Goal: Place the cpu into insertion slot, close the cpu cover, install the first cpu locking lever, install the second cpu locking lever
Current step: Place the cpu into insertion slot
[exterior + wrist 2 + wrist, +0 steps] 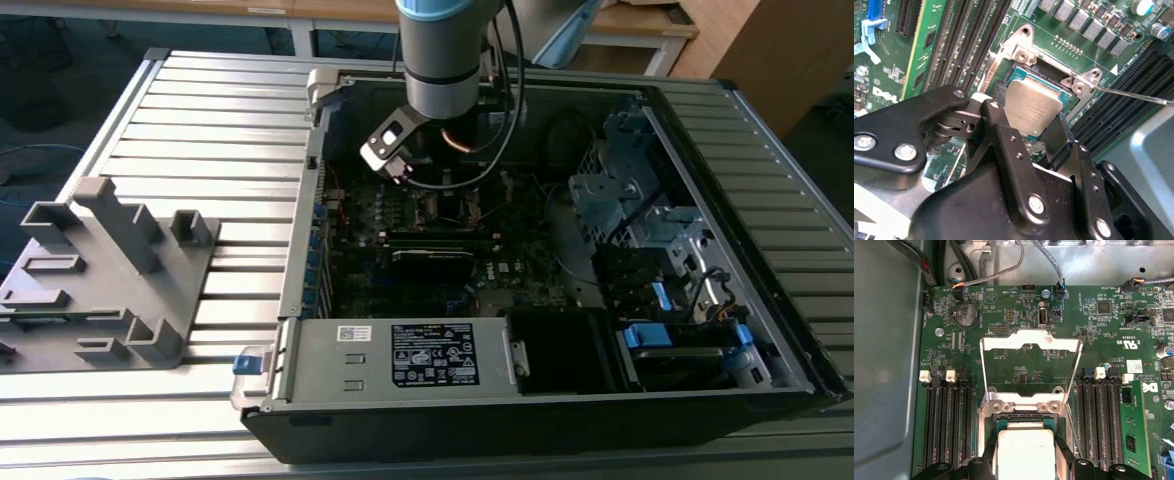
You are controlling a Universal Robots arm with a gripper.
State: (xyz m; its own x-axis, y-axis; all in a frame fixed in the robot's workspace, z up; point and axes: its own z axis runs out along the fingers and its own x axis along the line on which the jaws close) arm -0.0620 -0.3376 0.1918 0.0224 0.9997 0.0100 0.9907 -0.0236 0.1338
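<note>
The cpu (1031, 102), a flat square chip with a dull grey metal top, is clamped between the fingers of the gripper (1026, 117), just over the open socket (1021, 75). The cpu cover (1029, 341), 1 shiny silver windowed frame, stands swung open on its hinge at the socket's edge.

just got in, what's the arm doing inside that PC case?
The arm reaches down into the open computer case. Its end effector grips the cpu by two opposite edges, right over the socket on the motherboard. The cpu cover is flipped open, not yet closed.
</note>
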